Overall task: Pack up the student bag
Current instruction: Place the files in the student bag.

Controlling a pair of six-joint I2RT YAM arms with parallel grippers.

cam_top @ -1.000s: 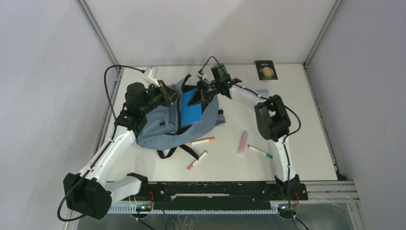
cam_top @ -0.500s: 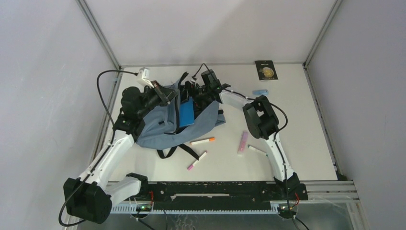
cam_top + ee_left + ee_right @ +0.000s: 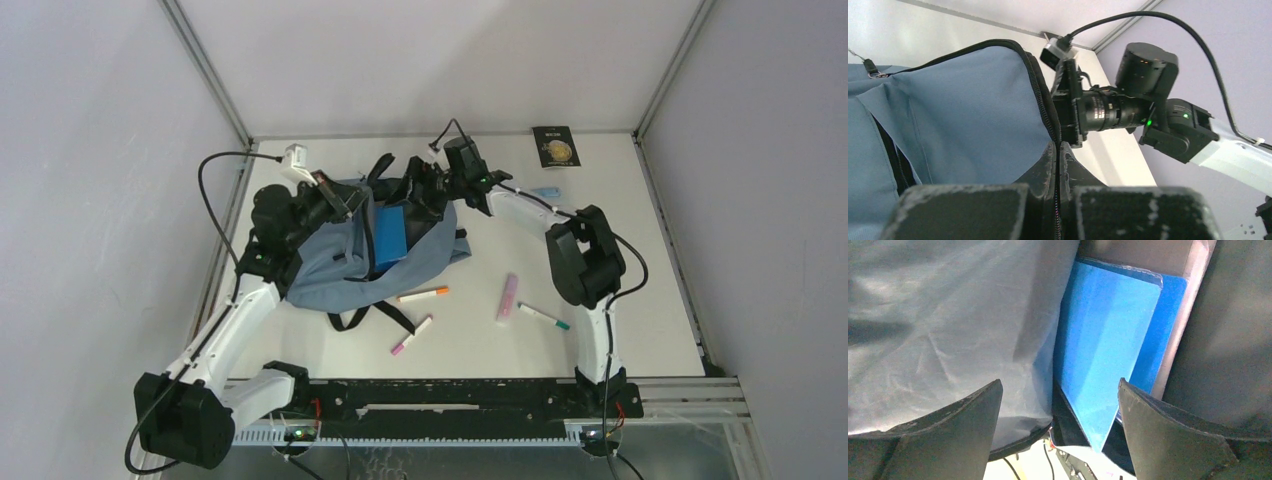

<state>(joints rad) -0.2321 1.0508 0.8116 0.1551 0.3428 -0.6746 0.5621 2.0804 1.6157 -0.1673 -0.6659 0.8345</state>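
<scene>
Bag (image 3: 335, 272) left of centre, mouth held up. Left gripper (image 3: 1057, 152) clamped shut on its zip edge (image 3: 1040, 95). Right gripper (image 3: 1060, 400) wide open, empty, straight above folder (image 3: 1103, 350) standing lengthwise in mouth; right arm nearer.

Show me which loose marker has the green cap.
The white green-capped marker, farthest right of the three; the orange-capped marker and pink-capped marker lie left of it.

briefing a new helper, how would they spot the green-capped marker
Start at the blue-grey backpack on the left half of the table and look right. Past the pink stick, beside the right arm, lies the green-capped marker. Its green end sets it apart from the orange-tipped marker and the pink-tipped marker.
</scene>
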